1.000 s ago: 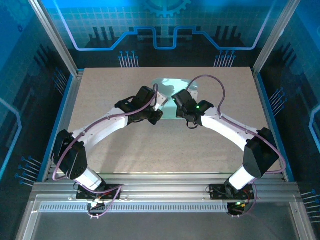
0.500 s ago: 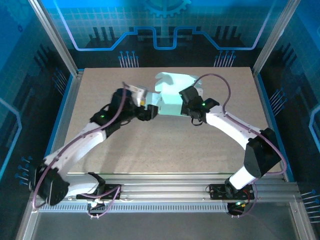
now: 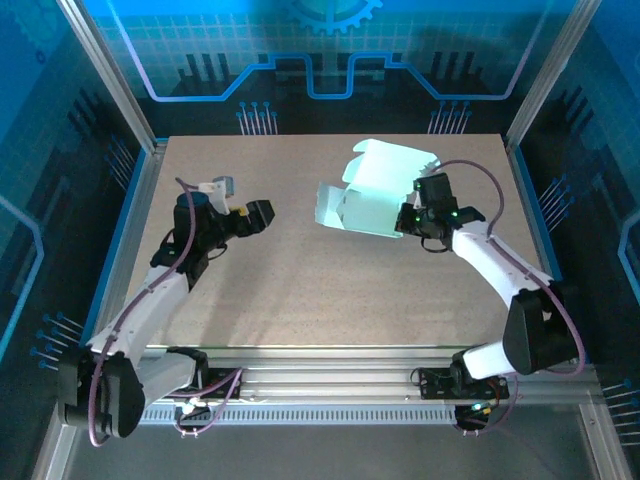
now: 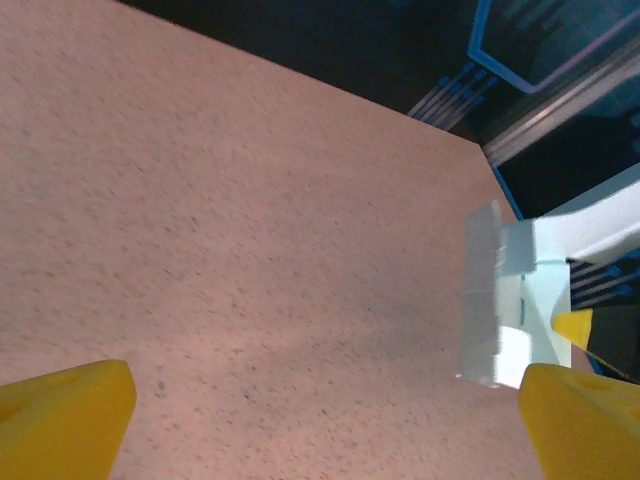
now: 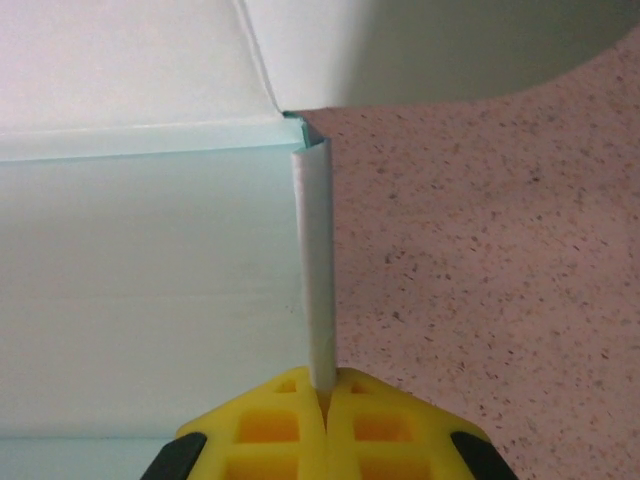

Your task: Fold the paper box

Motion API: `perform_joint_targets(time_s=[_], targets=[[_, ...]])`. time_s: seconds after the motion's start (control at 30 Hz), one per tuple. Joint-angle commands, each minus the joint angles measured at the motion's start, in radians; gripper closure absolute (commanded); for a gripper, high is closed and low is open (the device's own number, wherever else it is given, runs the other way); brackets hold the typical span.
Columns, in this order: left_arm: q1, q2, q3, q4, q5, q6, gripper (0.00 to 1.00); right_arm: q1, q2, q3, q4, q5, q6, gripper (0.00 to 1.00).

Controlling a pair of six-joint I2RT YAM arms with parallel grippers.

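Observation:
The paper box (image 3: pixel 368 196) is pale mint card, half opened, with a flap raised at its far side; it sits right of the table's middle. My right gripper (image 3: pixel 406 216) is shut on the box's right edge. In the right wrist view its yellow fingertips (image 5: pixel 322 388) pinch a thin upright wall (image 5: pixel 314 260) of the box, with a wide panel (image 5: pixel 150 290) to the left. My left gripper (image 3: pixel 241 199) stands open over bare table, well left of the box. In the left wrist view its yellow fingertips (image 4: pixel 325 425) are wide apart, with the box (image 4: pixel 492 300) ahead at the right.
The speckled tan table (image 3: pixel 300 290) has bare room at the front and left. Aluminium frame rails (image 3: pixel 330 370) run along the near edge, and blue panels wall in the sides and back.
My left gripper has opened, let go of the box and pulled back to the left. My right gripper has carried the box to the right, and the box now stands more opened.

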Motion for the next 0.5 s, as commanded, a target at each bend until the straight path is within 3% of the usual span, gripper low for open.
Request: perform_joint_targets(time_s=[0.0,0.13,0.3,0.47], targets=[[0.007,0.038,-0.041,0.241,0.141,-0.141,0.01,-0.039,-0.071,-0.028,0.092,-0.208,-0.093,1.0],[0.007,0.152,0.0,0.311,0.277,-0.275,0.01,-0.092,-0.117,-0.068,0.147,-0.356,-0.11,1.0],[-0.031,0.3,-0.049,0.786,0.382,-0.485,0.01,-0.118,-0.128,-0.079,0.171,-0.476,-0.072,1.0],[-0.08,0.393,-0.005,0.947,0.496,-0.55,0.01,-0.118,-0.117,-0.066,0.162,-0.531,-0.047,1.0]])
